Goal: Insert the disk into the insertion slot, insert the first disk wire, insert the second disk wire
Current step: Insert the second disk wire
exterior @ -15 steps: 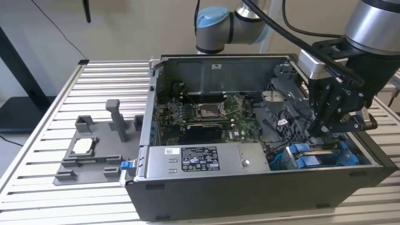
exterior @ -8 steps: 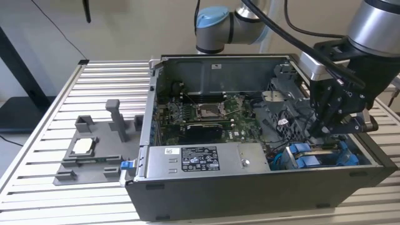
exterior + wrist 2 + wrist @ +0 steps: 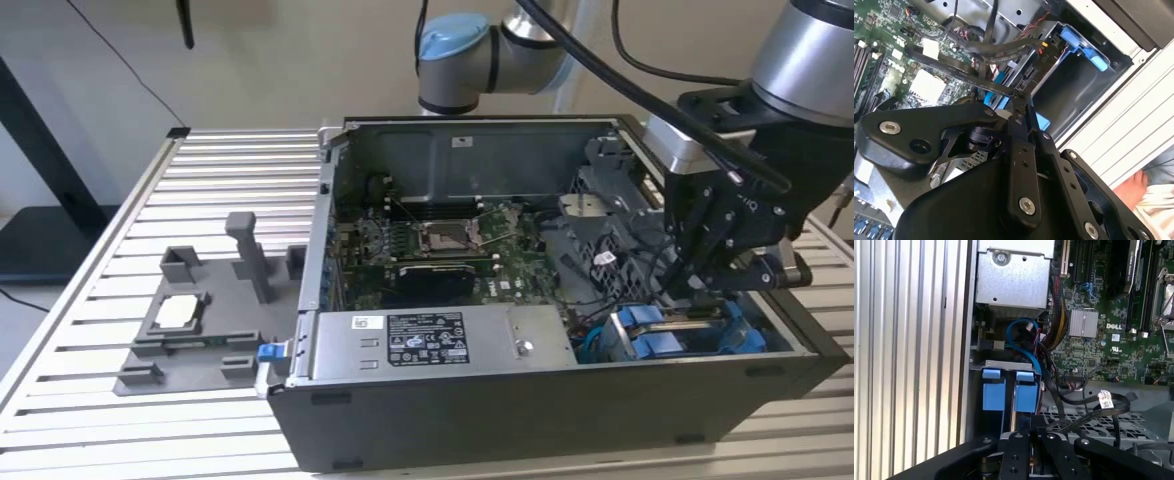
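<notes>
The disk sits in the drive bay of the open computer case [image 3: 534, 420], at the exterior view's right. Its blue carrier tabs [image 3: 654, 332] face up; in the first wrist view the blue carrier [image 3: 1026, 395] stands beside a second blue one [image 3: 994, 390]. My gripper [image 3: 691, 288] reaches down into the case just above this bay. In the second wrist view the gripper [image 3: 1021, 100] has its fingers pressed together on the end of a flat black disk wire [image 3: 954, 67], close to the blue carrier [image 3: 1080, 42]. The black wire [image 3: 1089, 412] loops from the motherboard side toward the fingers.
The case lies on a slatted aluminium table [image 3: 227, 180]. Inside are the motherboard [image 3: 441, 240], a metal power supply box [image 3: 427, 340] and loose cable bundles [image 3: 1054, 330]. A grey fixture [image 3: 200, 320] stands at the exterior view's left. A person's hand [image 3: 1130, 187] rests outside the case wall.
</notes>
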